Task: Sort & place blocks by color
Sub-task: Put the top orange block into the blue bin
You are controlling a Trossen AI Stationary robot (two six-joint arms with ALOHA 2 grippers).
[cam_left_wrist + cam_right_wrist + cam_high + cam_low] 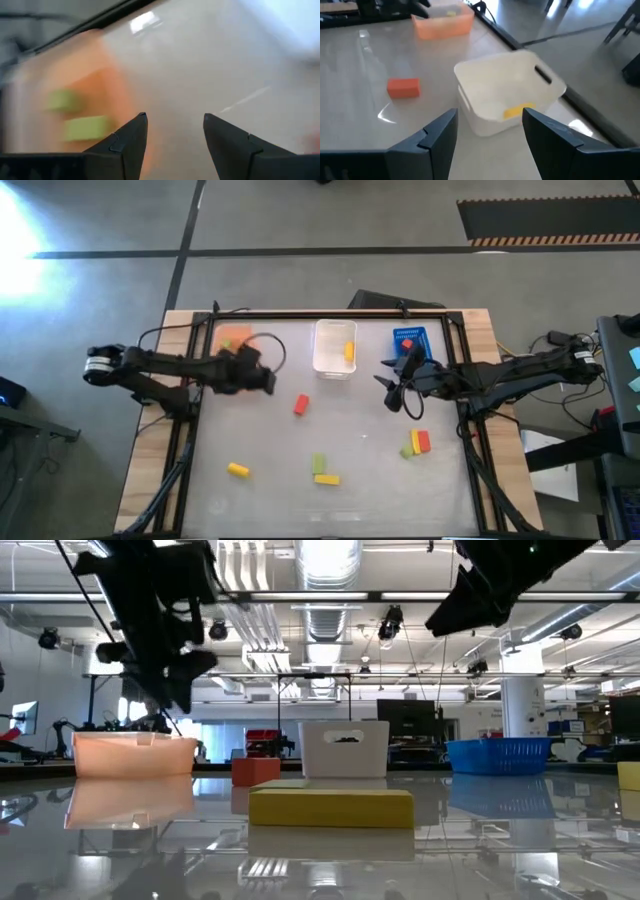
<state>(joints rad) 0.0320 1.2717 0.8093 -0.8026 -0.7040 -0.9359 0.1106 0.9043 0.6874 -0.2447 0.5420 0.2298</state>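
In the left wrist view we see two light green rectangular blocks (86, 127) in the translucent orange plastic bin (95, 85) only as smeared patches with lost edges. From above, the left arm's dark gripper (262, 374) overlaps that bin's corner. The yellow brick (518, 111) in the clear white bin (510, 90) is partly hidden behind the right gripper's fingers (555, 137). At table height a pale yellow block (630, 776) is cut by the edge.

Three bins (333, 347) line the table's far edge, with blocks (301, 404) scattered on the table (350, 500) nearer the front.
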